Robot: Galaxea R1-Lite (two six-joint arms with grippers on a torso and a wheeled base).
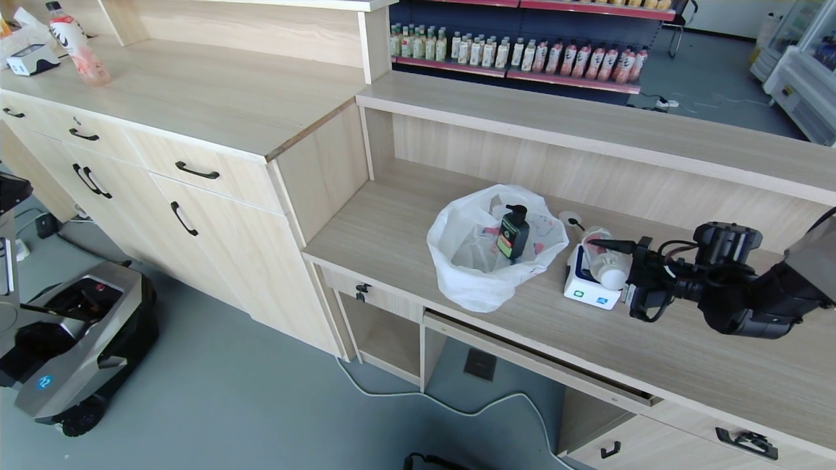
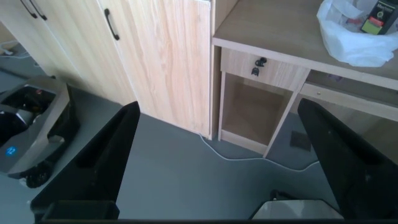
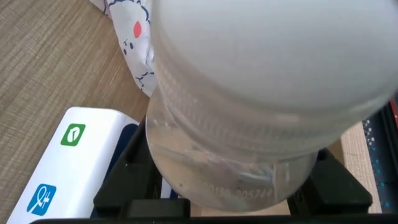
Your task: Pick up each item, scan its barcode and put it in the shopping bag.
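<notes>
One pincer, right: clamped on bottle, which is held sideways.
Bottle: just over scanner on worktop.
Step, judged: scanning; turn the barcode toward the scanner and hold steady.
Bag: beside scanner, mouth open.

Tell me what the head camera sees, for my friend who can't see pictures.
The right gripper holds a clear bottle with a white cap over a white scanner box on a light wooden counter. Beside them on the counter, an open white shopping bag holds a dark pump bottle.
</notes>
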